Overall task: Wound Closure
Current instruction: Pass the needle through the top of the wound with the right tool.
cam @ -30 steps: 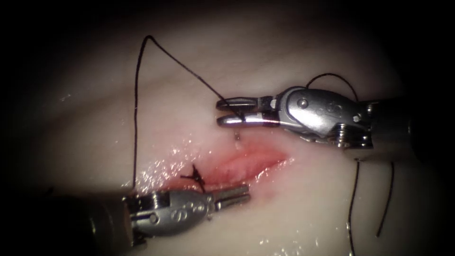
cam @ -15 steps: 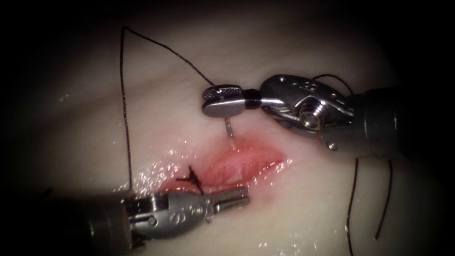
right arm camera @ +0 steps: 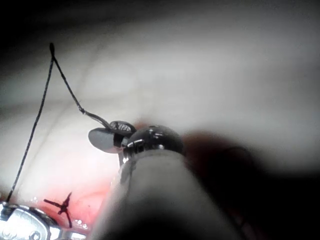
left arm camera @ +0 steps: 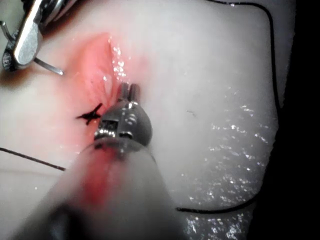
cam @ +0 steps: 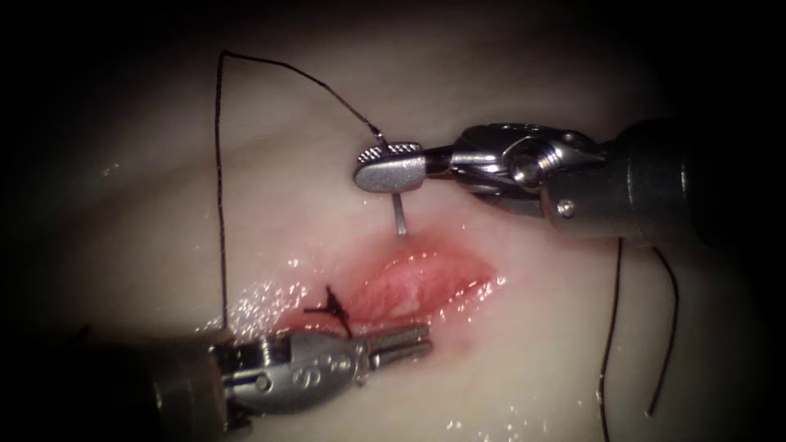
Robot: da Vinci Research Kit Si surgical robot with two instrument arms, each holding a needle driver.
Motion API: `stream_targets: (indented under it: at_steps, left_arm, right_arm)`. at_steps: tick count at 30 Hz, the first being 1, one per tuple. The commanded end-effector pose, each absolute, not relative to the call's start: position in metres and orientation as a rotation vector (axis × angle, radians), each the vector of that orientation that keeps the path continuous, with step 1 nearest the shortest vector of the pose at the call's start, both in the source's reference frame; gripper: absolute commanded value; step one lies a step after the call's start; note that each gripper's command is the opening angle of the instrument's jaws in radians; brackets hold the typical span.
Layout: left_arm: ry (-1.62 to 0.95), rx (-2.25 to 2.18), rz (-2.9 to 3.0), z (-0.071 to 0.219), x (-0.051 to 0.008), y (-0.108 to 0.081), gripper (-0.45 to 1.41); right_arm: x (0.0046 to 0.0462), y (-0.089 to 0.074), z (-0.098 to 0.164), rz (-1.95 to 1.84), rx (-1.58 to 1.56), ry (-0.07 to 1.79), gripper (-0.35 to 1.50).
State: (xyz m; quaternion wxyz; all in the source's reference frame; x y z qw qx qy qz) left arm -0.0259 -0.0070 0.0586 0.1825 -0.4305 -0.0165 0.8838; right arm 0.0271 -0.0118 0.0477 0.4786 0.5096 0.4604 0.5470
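The cut (cam: 417,282) lies open and pink in the pale tissue (cam: 524,344), with a dark knot (cam: 332,307) at its left end. My right tool (cam: 391,166) is shut on the needle (cam: 399,214) near its thread end. The needle's shaft runs down to the tissue at the cut's far edge, where its tip is buried. Dark thread (cam: 219,205) arcs from those jaws up and left, then drops toward the knot. My left tool (cam: 424,340) is shut on nothing at the cut's near edge, beside the knot (left arm camera: 90,115). The needle (left arm camera: 49,66) also shows beyond the left tool (left arm camera: 128,90).
Loose thread (cam: 610,327) hangs in two strands over the tissue to the right of the cut, below the right tool's shaft. Wet clear fluid glistens (cam: 270,295) around the cut's left end. More thread (left arm camera: 272,75) curves across the tissue.
The right tool has rolled its wrist, so its jaws now show flat. More needle shaft shows between the jaws and the tissue. The thread arc shifted left. The left tool stayed still.
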Motion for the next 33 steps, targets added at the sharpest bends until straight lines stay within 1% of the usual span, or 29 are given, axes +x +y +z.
stream_targets:
  at_steps: [1,12,17,22,23,24,25,27,28,31,33]
  left_arm:
    - [-0.050,-1.217,2.494,0.0591,-0.0263,-0.0073,-0.16]
    - [-0.059,-1.221,2.497,0.0588,-0.0252,-0.0069,-0.13]
    - [-0.060,-1.220,2.496,0.0588,-0.0252,-0.0068,-0.18]
    - [-0.060,-1.219,2.495,0.0586,-0.0253,-0.0070,-0.18]
    - [-0.061,-1.219,2.495,0.0585,-0.0253,-0.0070,-0.18]
    - [-0.061,-1.218,2.495,0.0585,-0.0253,-0.0071,-0.18]
    - [-0.062,-1.218,2.495,0.0584,-0.0253,-0.0071,-0.18]
    - [-0.063,-1.218,2.494,0.0583,-0.0253,-0.0071,-0.18]
    - [-0.064,-1.217,2.494,0.0583,-0.0253,-0.0071,-0.18]
    - [-0.064,-1.217,2.494,0.0582,-0.0253,-0.0071,-0.18]
    - [-0.064,-1.217,2.494,0.0582,-0.0253,-0.0071,-0.18]
  right_arm:
    - [0.0282,-0.0120,0.0480,1.336,1.279,1.100,-0.35]
    - [0.0286,-0.0150,0.0468,1.355,1.439,0.944,-0.35]
    - [0.0287,-0.0155,0.0464,1.340,1.466,0.929,-0.35]
    - [0.0287,-0.0149,0.0467,1.349,1.463,0.946,-0.35]
    - [0.0288,-0.0144,0.0470,1.392,1.405,0.979,0.10]
    - [0.0288,-0.0142,0.0471,1.402,1.341,1.015,0.63]
    - [0.0287,-0.0139,0.0472,1.398,1.271,1.052,0.84]
    - [0.0286,-0.0136,0.0474,1.349,1.194,1.096,0.94]
    - [0.0283,-0.0131,0.0476,1.307,1.081,1.147,1.11]
    - [0.0280,-0.0122,0.0480,1.259,0.873,1.213,1.40]
    - [0.0277,-0.0115,0.0481,1.232,0.786,1.234,1.43]
